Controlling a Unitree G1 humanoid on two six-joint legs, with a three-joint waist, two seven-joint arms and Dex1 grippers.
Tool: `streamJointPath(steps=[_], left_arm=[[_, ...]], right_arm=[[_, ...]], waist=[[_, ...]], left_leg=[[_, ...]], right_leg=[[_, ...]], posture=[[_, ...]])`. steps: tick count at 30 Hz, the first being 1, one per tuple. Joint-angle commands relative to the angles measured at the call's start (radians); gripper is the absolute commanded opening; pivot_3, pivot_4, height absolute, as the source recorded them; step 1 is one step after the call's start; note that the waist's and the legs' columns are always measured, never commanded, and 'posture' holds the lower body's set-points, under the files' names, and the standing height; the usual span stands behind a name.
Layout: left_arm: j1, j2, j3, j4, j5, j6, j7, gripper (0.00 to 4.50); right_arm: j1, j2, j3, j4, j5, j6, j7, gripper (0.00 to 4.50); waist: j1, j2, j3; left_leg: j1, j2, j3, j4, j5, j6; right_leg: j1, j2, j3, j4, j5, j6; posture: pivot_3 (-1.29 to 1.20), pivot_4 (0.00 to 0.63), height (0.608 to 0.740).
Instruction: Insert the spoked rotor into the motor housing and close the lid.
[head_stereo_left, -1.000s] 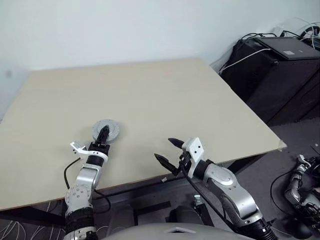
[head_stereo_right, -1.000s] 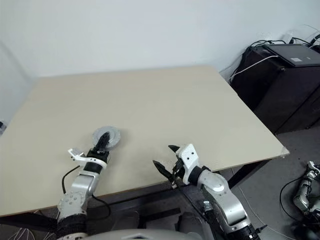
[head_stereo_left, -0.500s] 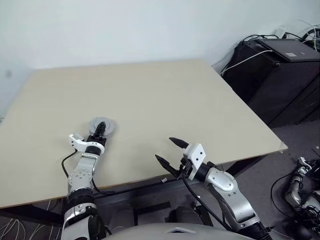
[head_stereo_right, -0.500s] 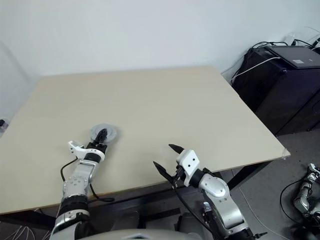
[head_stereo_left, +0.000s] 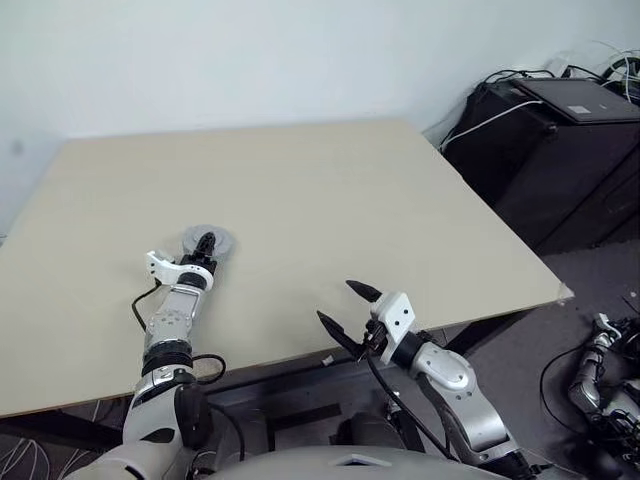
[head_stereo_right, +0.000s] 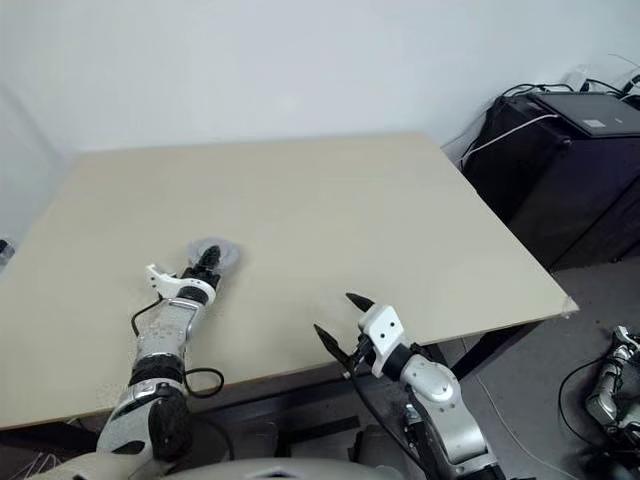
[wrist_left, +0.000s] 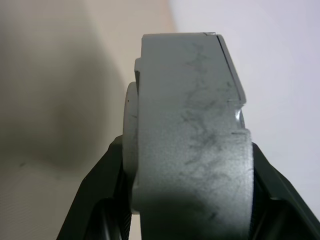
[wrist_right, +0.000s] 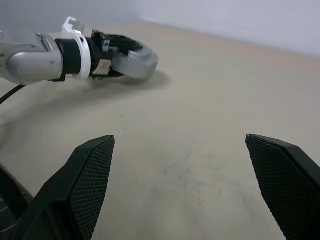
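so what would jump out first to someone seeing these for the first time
The left gripper stands out first, clamped on a round grey metal assembly low over the near left part of the pale wooden table. Next is the right gripper, wide open and holding nothing, at the table's near edge.

Grey round lid (wrist_left: 192, 145), smooth face showing, low over table's left-front part

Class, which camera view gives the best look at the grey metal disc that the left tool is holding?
The left wrist view: the grey disc appears large and edge-on between the left tool's black fingers. The right wrist view shows it lying low over the table, partly hidden by the tool. In both eye views it is small, with little detail.
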Motion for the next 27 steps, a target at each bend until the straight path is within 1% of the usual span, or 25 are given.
streamJointPath(steps=[1,3,5,7,8,10,12,13,18,20,27], left_arm=[[-0.058,0.015,0.01,0.016,0.032,-0.021,0.031,2.1],[-0.063,0.015,0.014,0.029,0.048,-0.024,0.051,2.1],[-0.064,0.014,0.02,0.032,0.053,-0.022,0.065,2.1],[-0.062,0.014,0.025,0.028,0.058,-0.017,0.069,2.83],[-0.058,0.014,0.027,0.023,0.06,-0.011,0.067,3.07],[-0.045,0.016,0.027,0.006,0.063,0.004,0.065,3.68],[-0.03,0.016,0.022,-0.012,0.068,0.017,0.065,4.41],[-0.016,0.016,0.021,-0.027,0.068,0.026,0.066,4.47],[0.084,0.007,-0.003,-0.154,0.068,0.108,0.073,4.47],[0.136,0.003,-0.015,-0.222,0.063,0.15,0.08,4.47],[0.328,-0.032,-0.027,-0.484,0.009,0.267,0.115,4.47]], right_arm=[[-0.006,0.006,-0.02,-0.024,0.004,-0.002,-0.005,4.5],[-0.005,0.007,-0.018,-0.026,0.003,0.001,-0.005,4.5],[-0.007,0.008,-0.014,-0.026,-0.001,0.005,-0.004,4.5],[-0.01,0.01,-0.013,-0.025,-0.002,0.008,-0.004,4.5],[-0.011,0.011,-0.012,-0.025,-0.003,0.01,-0.004,4.5],[-0.014,0.013,-0.012,-0.024,-0.006,0.013,-0.004,4.5],[-0.016,0.015,-0.012,-0.022,-0.009,0.015,-0.003,4.5],[-0.016,0.016,-0.012,-0.021,-0.01,0.017,-0.003,4.5],[-0.023,0.019,-0.013,-0.015,-0.013,0.021,-0.001,4.5],[-0.027,0.019,-0.013,-0.012,-0.014,0.022,0.0,4.5],[-0.042,0.018,-0.011,0.001,-0.013,0.027,0.009,4.5]], waist=[[0.0,0.0,0.0],[0.001,-0.001,0.0],[0.0,0.0,0.0],[-0.002,0.0,0.0],[-0.002,0.0,0.0],[-0.002,0.001,-0.001],[-0.002,0.003,-0.002],[-0.003,0.003,-0.003],[-0.017,0.003,-0.004],[-0.02,0.003,-0.004],[-0.026,0.003,-0.006]], left_leg=[[0.0,0.0,0.0,0.0,0.0,0.0],[0.001,0.0,0.0,0.0,0.0,0.0],[0.007,0.0,0.0,-0.001,0.0,0.0],[0.012,0.001,0.0,-0.001,0.0,-0.001],[0.013,0.001,0.0,-0.001,-0.001,-0.003],[0.014,0.001,0.0,-0.001,-0.003,-0.005],[0.015,0.001,0.0,-0.001,-0.003,-0.006],[0.016,0.001,0.0,-0.001,-0.003,-0.006],[0.017,0.001,0.0,-0.002,-0.003,-0.006],[0.017,0.0,0.001,-0.003,-0.001,-0.003],[0.019,0.001,0.001,-0.004,-0.002,-0.003]], right_leg=[[0.0,0.0,0.0,0.0,0.0,0.0],[0.001,0.0,0.0,0.0,0.0,0.0],[0.007,0.0,0.0,0.0,0.0,0.0],[0.008,0.0,0.0,-0.001,0.0,0.0],[0.008,0.0,0.0,-0.001,0.0,0.0],[0.008,0.0,0.0,0.0,0.0,-0.001],[0.009,0.0,0.0,0.0,0.0,-0.001],[0.009,0.0,0.0,0.0,0.001,-0.001],[0.009,0.0,0.001,0.001,0.001,-0.002],[0.01,0.0,0.003,0.0,0.001,-0.002],[0.007,0.001,0.006,0.0,0.0,-0.003]], posture=[[0.0,0.0,0.74],[0.0,0.0,0.74],[0.0,0.0,0.74],[0.0,0.0,0.74],[0.0,0.0,0.74],[0.0,0.0,0.74],[0.0,0.0,0.74],[0.0,0.0,0.74],[0.0,0.0,0.74],[0.0,0.0,0.74],[0.0,0.0,0.74]])
